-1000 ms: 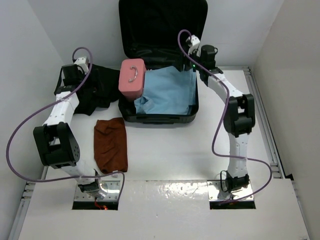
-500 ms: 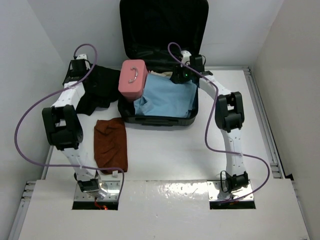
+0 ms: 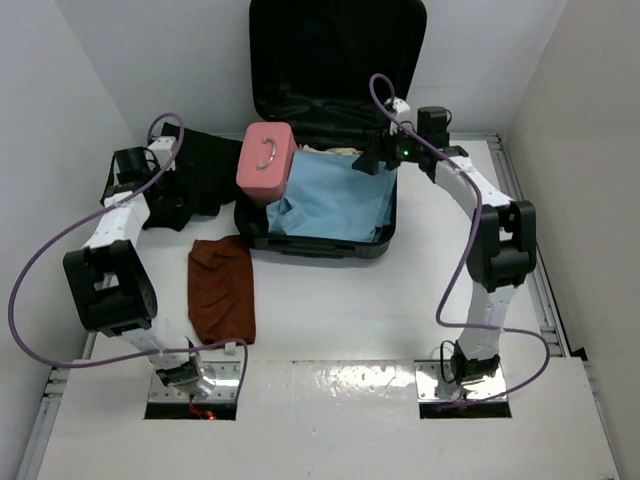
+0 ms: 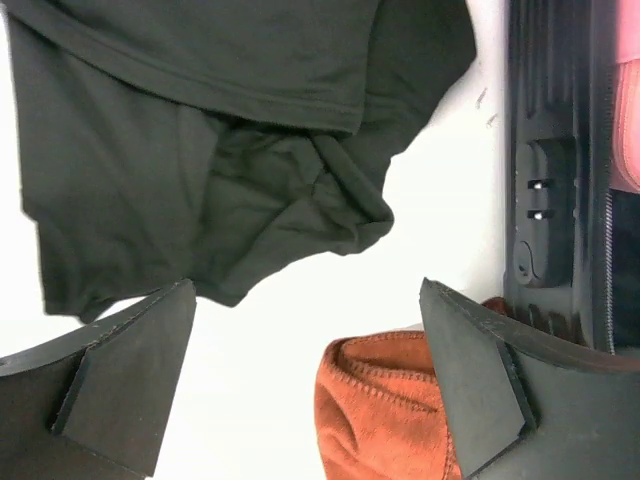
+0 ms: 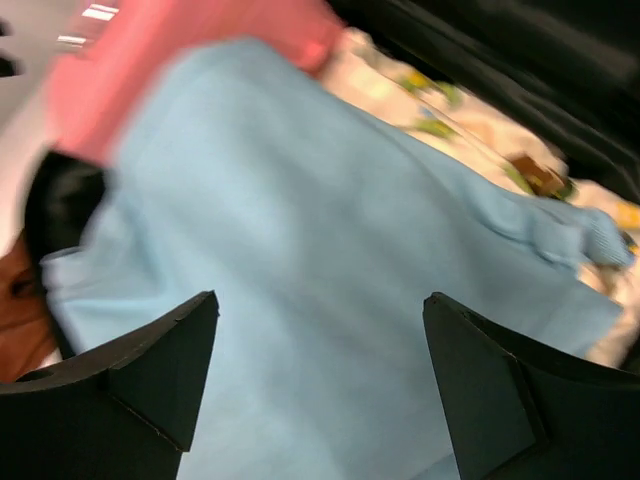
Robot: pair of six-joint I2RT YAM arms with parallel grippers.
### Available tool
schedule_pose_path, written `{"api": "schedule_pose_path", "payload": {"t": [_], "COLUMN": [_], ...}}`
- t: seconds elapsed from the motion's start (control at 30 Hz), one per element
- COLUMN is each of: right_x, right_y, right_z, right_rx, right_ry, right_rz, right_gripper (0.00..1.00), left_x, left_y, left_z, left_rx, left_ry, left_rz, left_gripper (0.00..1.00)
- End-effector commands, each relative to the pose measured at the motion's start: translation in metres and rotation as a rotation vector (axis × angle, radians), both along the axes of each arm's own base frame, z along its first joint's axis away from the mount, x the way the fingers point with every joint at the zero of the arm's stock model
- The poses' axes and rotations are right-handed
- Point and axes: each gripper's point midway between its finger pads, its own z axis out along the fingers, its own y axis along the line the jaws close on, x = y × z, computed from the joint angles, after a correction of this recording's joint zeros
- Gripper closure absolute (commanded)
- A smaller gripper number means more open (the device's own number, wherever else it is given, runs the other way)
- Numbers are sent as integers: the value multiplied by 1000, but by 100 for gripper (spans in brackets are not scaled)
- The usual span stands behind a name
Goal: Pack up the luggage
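The luggage [image 3: 318,243] is a large black suitcase lying open at the back of the table, its lid upright against the wall. Inside lies a light blue cloth [image 3: 335,200] over a patterned fabric [image 5: 480,130]. A pink case [image 3: 265,160] sits inside its left end. My right gripper [image 3: 373,156] is open and empty just above the blue cloth [image 5: 300,200] at the far right corner; in its wrist view it is [image 5: 320,296]. My left gripper [image 3: 150,195] is open and empty above a black garment [image 4: 200,150]; in its wrist view it is [image 4: 307,290].
A rust-orange cloth [image 3: 222,290] lies on the table in front of the suitcase's left corner and shows in the left wrist view [image 4: 385,410]. The black garment [image 3: 200,175] is spread left of the suitcase. The suitcase's ribbed side [image 4: 560,180] is to the left gripper's right. White walls enclose the table.
My right gripper came down from the lid to the blue cloth's far right corner. The suitcase shifted slightly right. My left wrist moved left and nearer, still over the black garment.
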Motion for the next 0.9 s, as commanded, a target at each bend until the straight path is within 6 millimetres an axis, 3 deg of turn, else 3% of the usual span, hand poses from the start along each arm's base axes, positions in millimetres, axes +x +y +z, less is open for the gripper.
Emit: {"api": "schedule_pose_path", "payload": {"t": [0.0, 0.07, 0.1, 0.13, 0.2, 0.23, 0.3, 0.33, 0.37, 0.4, 0.43, 0.5, 0.6, 0.83, 0.87], "right_x": [-28, -34, -37, -38, -40, -44, -44, -46, -46, -47, -49, -50, -54, -57, -56], "right_y": [23, 23, 23, 21, 20, 20, 16, 17, 13, 13, 12, 11, 10, 5, 5], "right_z": [46, 45, 47, 45, 40, 39, 37, 37, 34, 34, 35, 34, 33, 30, 28], "right_rx": [75, 78, 78, 72, 62, 58, 43, 41, 32, 28, 27, 17, 7, -21, -25], "right_ry": [-78, -54, -47, -38, -24, -8, 3, 8, 10, 8, 3, -4, -6, 4, 6], "right_rz": [130, 128, 126, 116, 104, 106, 86, 87, 72, 69, 70, 66, 61, 51, 47], "right_gripper": [17, 16, 16, 16, 15, 15, 13, 13, 13, 13, 13, 13, 13, 12, 12], "left_x": [12, 28, 43, 55, 74, 97, 112, 128, 135, 143, 154, 165, 180, 185, 184], "left_y": [14, 27, 30, 33, 32, 31, 31, 34, 37, 43, 52, 66, 84, 108, 113], "left_z": [32, 32, 48, 30, 25, 22, 9, 25, 0, -2, 11, -4, 5, 11, 0], "left_rx": [102, 117, 119, 123, 162, 203, 246, 267, 267, 260, 213, 144, 36, 50, 48], "left_ry": [-129, -131, -163, -126, -108, -102, -57, -93, -48, -53, -89, -87, -136, -186, -168], "left_rz": [32, 131, 171, 201, 241, 264, 292, 317, 326, 342, 358, 373, 349, 321, 315], "left_gripper": [1, 1, 1, 1, 1, 1, 1, 1, 1, 1, 1, 1, 1, 1, 1]}}
